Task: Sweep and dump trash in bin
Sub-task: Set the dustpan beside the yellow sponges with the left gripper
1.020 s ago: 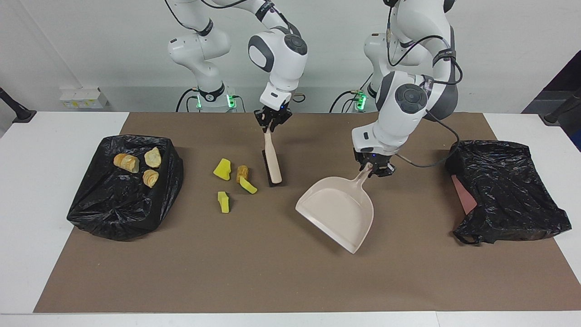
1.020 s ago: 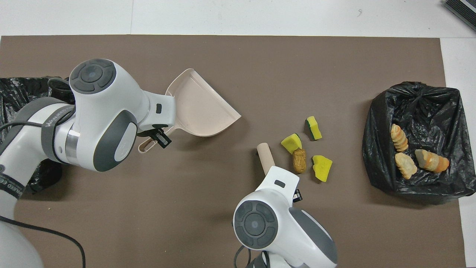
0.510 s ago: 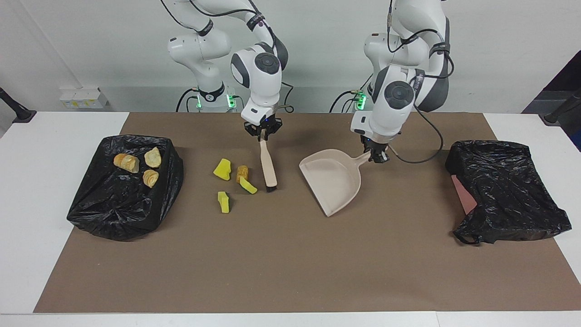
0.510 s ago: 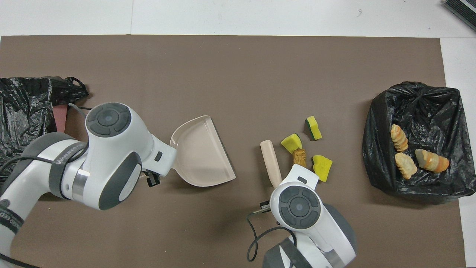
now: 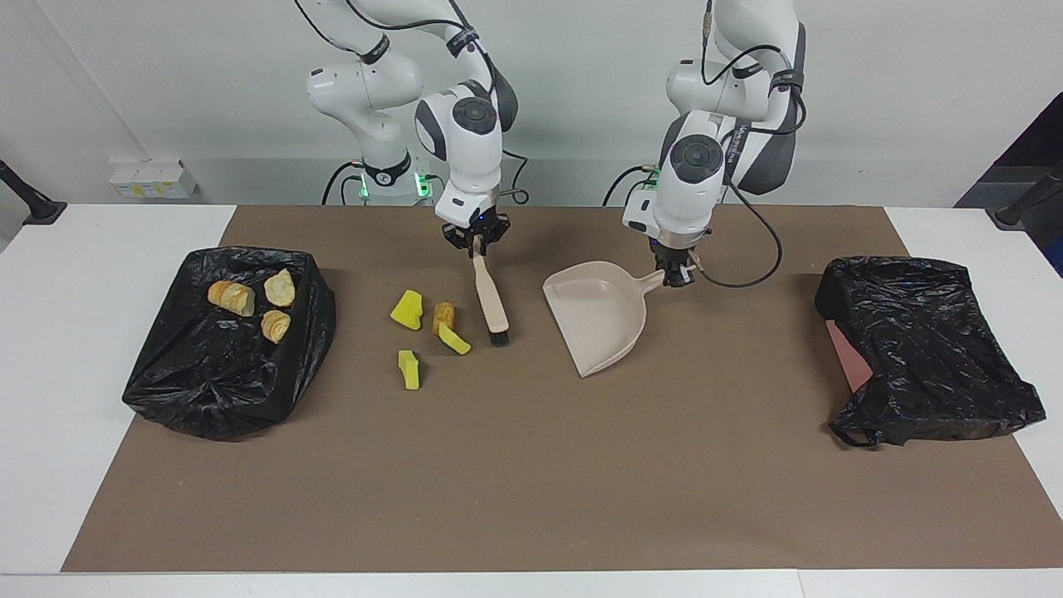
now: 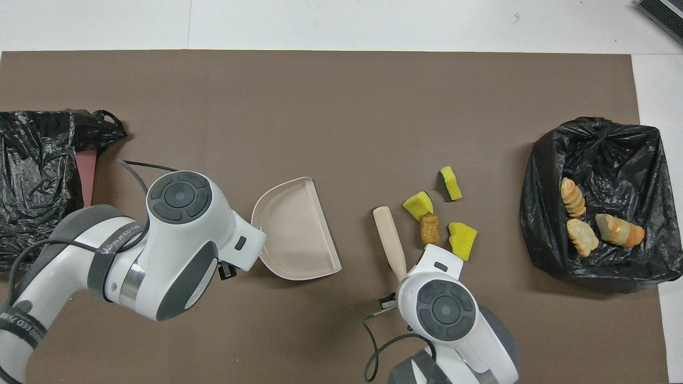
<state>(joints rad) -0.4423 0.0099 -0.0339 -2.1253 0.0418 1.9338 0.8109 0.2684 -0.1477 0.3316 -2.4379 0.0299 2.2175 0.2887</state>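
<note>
Beige dustpan [image 5: 600, 324] pinched by left tool [image 5: 678, 278] | brush [image 5: 490, 306] pinched by right tool [image 5: 476, 246]

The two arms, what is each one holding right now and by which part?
The right tool is shut on the brush at the end of its handle. The left tool is shut on the dustpan by its handle.

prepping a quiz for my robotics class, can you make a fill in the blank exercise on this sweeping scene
1. The right gripper is shut on the handle of the beige hand ____.
2. The left gripper holds the beige plastic ____ by its handle.
3. The number of tan-orange bread-like chunks lying on the black bag-lined bin is ____.
4. The brown crusty lump lies on the brown mat among three ____ spongy wedges.

Missing words: brush; dustpan; three; yellow
</note>
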